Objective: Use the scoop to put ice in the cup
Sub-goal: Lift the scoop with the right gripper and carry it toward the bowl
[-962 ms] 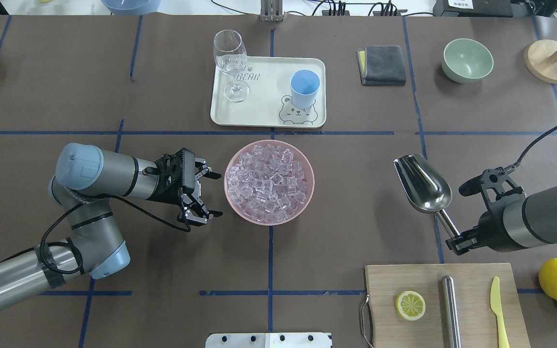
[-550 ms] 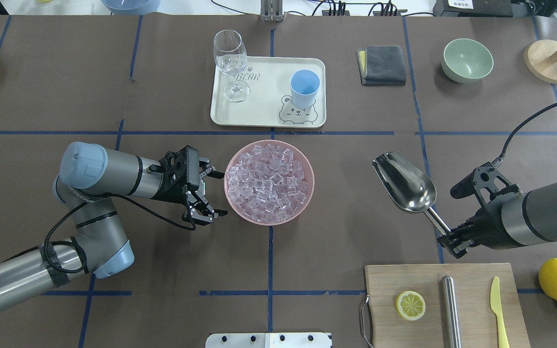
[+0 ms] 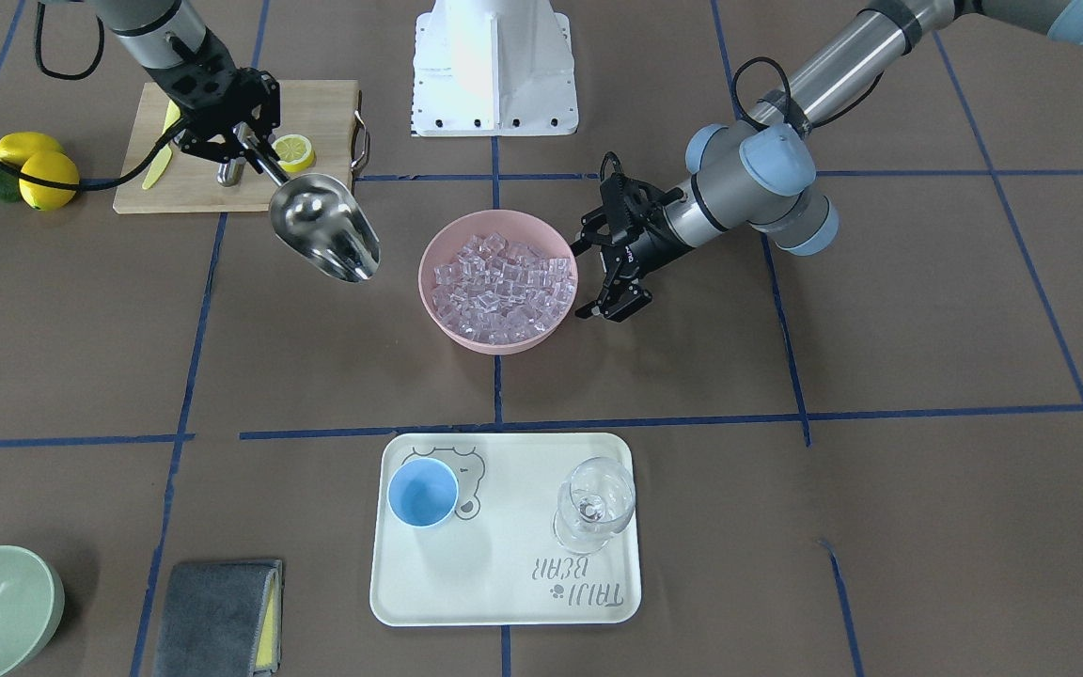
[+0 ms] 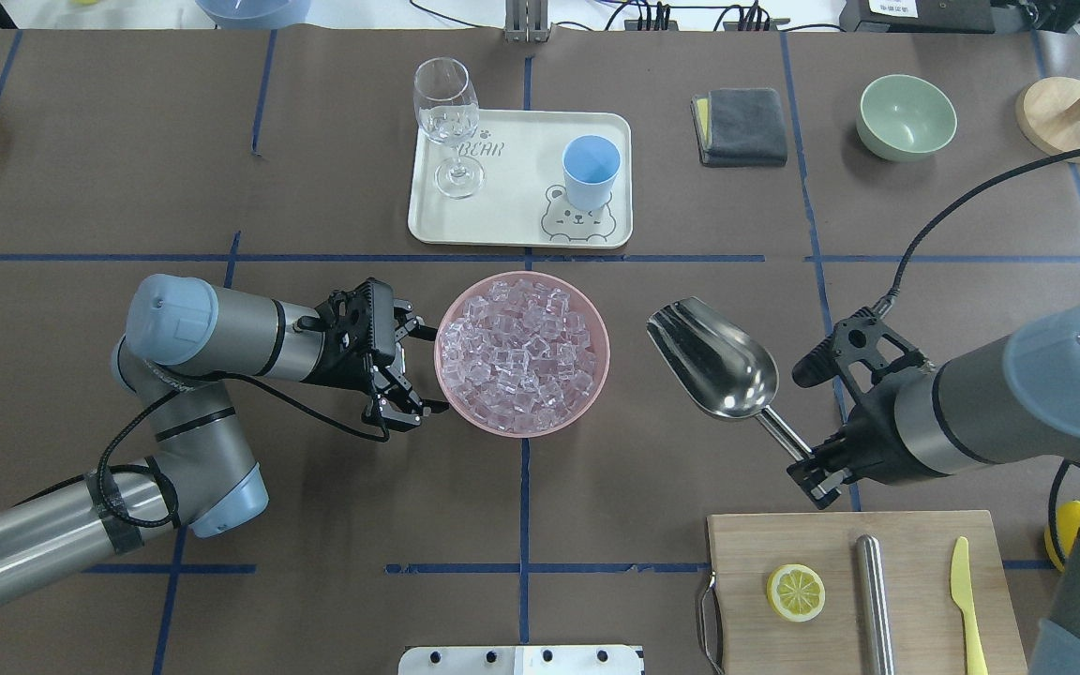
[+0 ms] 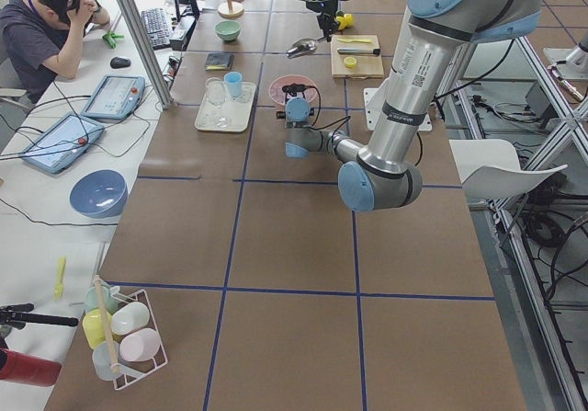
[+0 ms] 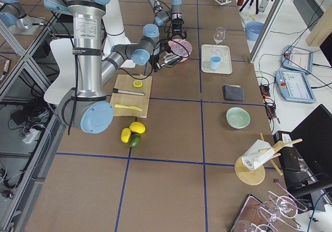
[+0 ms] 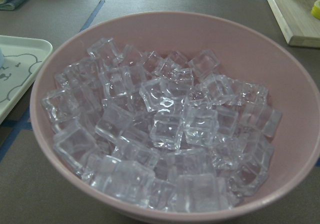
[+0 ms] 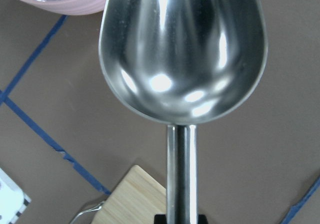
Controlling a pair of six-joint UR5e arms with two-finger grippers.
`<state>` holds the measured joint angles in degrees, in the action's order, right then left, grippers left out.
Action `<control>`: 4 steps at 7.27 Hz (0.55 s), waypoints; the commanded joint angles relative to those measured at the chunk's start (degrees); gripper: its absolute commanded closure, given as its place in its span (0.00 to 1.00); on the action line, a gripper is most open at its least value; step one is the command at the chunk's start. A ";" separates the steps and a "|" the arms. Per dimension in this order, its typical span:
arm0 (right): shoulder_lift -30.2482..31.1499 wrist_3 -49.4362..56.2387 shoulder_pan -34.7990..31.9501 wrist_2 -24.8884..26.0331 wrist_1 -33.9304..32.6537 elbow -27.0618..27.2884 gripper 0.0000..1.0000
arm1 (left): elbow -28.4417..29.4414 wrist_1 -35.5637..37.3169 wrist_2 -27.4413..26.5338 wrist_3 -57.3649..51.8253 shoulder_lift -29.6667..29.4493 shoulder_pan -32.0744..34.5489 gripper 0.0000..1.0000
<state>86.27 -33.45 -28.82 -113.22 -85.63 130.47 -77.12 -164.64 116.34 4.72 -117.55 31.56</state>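
The ice (image 4: 521, 352) is a heap of clear cubes filling a pink bowl (image 4: 607, 352) at the table's middle; it also fills the left wrist view (image 7: 165, 129). The light-blue cup (image 4: 590, 169) stands empty on a cream tray (image 4: 512, 225) behind the bowl. My right gripper (image 4: 807, 469) is shut on the rod handle of the steel scoop (image 4: 713, 361). It holds the scoop empty above the table, right of the bowl, mouth toward the bowl (image 8: 182, 48). My left gripper (image 4: 429, 370) is open and empty, just beside the bowl's left rim.
A wine glass (image 4: 447, 117) stands on the tray's left. A cutting board (image 4: 746, 544) at the front right holds a lemon slice (image 4: 795, 592), a steel cylinder (image 4: 873, 600) and a yellow knife (image 4: 965, 600). A grey cloth (image 4: 742, 127) and a green bowl (image 4: 907, 116) lie at the back right.
My right arm has carried the scoop left, toward the pink bowl. My left gripper has moved right, closer to the bowl's rim, still open.
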 commanded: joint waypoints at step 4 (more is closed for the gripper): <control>-36.28 7.58 4.47 5.73 -56.50 -1.33 1.00 | 0.13 -0.07 -0.06 0.02 -0.05 0.08 0.00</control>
<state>57.83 -28.91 -24.64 -108.50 -130.50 131.22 -77.01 -164.71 116.28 4.75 -117.60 31.63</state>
